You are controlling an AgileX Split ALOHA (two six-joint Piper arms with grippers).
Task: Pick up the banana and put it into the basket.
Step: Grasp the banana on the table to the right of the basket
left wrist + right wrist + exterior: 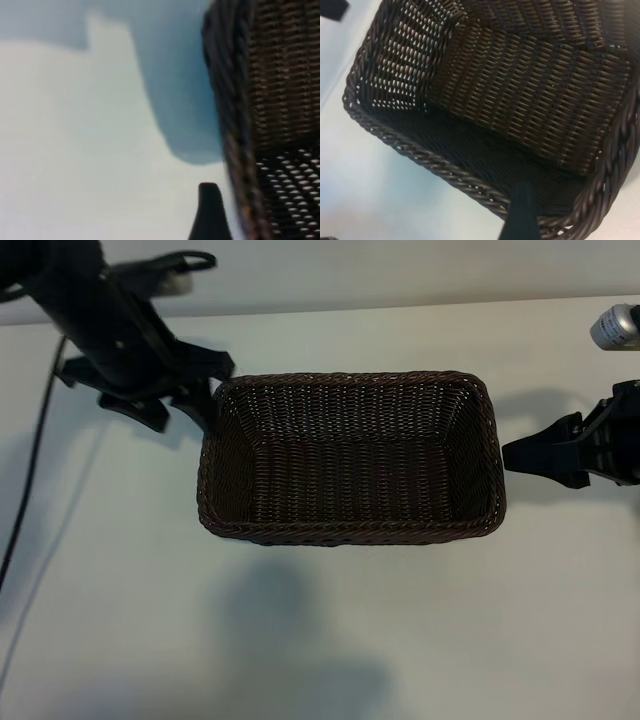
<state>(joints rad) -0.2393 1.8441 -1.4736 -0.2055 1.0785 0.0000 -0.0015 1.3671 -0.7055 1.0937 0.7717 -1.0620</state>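
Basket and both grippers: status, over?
Left gripper open at basket's left end. Right gripper open by its right end. Basket empty; banana not in view. Nothing in the way.

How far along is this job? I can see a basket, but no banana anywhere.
Nothing looks done yet: the basket is empty, and no banana shows in any view. In hand: the left gripper sits at the basket's left end and the right gripper just off its right end, neither holding anything. Left to do: the whole job, picking up the banana and putting it in the basket.
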